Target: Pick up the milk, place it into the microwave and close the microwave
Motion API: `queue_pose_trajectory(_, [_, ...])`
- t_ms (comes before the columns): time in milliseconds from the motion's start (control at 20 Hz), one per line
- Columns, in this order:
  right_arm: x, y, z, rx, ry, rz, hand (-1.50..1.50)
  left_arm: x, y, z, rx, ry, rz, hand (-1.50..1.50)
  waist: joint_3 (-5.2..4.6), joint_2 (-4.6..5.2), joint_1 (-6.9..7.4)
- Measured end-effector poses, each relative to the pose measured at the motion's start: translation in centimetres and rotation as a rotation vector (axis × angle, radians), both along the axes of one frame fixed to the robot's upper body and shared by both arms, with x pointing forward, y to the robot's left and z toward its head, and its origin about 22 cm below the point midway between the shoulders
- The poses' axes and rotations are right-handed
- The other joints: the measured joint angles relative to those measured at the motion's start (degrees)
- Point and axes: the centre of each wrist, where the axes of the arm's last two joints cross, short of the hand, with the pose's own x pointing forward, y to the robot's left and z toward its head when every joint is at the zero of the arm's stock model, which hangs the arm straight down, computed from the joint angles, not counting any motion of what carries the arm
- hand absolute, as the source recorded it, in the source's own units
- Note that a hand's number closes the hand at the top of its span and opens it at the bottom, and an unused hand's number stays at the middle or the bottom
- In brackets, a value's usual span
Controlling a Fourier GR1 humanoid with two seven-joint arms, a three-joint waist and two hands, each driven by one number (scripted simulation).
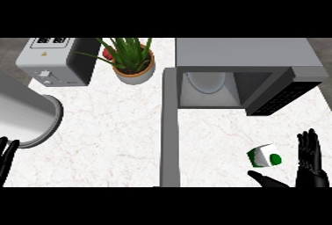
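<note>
Only the hands show, no forearm visible w/ either. Right hand [310, 165] is all black, matte, w/ long slim fingers [306, 147] split into short blocky sections by faint lines, plus a thicker thumb [266, 180] that tapers to a rounded tip; no markings, screws or cables to be seen on it. Left hand [6, 158] is the same black, cut off by the view's left edge so only a few narrow fingers show, same sectioned look, too little in view to tell more.
</note>
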Motion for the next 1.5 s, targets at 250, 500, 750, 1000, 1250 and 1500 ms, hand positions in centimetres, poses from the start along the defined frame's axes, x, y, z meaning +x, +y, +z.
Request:
queue_pose_trajectory(250, [0.0, -1.6, -2.0, 0.000, 0.046, 0.020, -1.50, -0.1, 0.1, -0.6, -0.005, 0.007, 0.000, -1.50, -0.02, 0.00, 0.03])
queue_pose_trajectory(500, [0.2, -2.2, -3.7, -0.001, 0.080, 0.028, -1.50, -0.5, 0.3, -1.0, -0.010, 0.011, 0.002, -1.50, -0.01, 0.01, 0.08])
queue_pose_trajectory(750, [0.3, -2.8, -5.5, -0.012, 0.107, 0.015, -1.50, -0.4, 1.0, -0.5, -0.008, 0.017, 0.000, -1.50, 0.00, 0.02, 0.07])
queue_pose_trajectory(1000, [0.6, -3.8, -7.6, -0.001, 0.126, 0.031, -1.50, -0.5, 0.7, -0.8, -0.005, 0.016, 0.004, -1.50, 0.00, 0.03, 0.15])
queue_pose_trajectory(1250, [0.5, -4.0, -9.6, 0.032, 0.153, 0.064, -1.50, 0.0, 0.6, -0.5, 0.000, 0.015, 0.012, -1.50, 0.01, 0.06, 0.18])
queue_pose_trajectory(1500, [0.9, -4.4, -10.7, 0.079, 0.175, 0.106, -1.50, -0.3, 0.8, -0.8, 0.000, 0.013, 0.013, -1.50, 0.04, 0.07, 0.30])
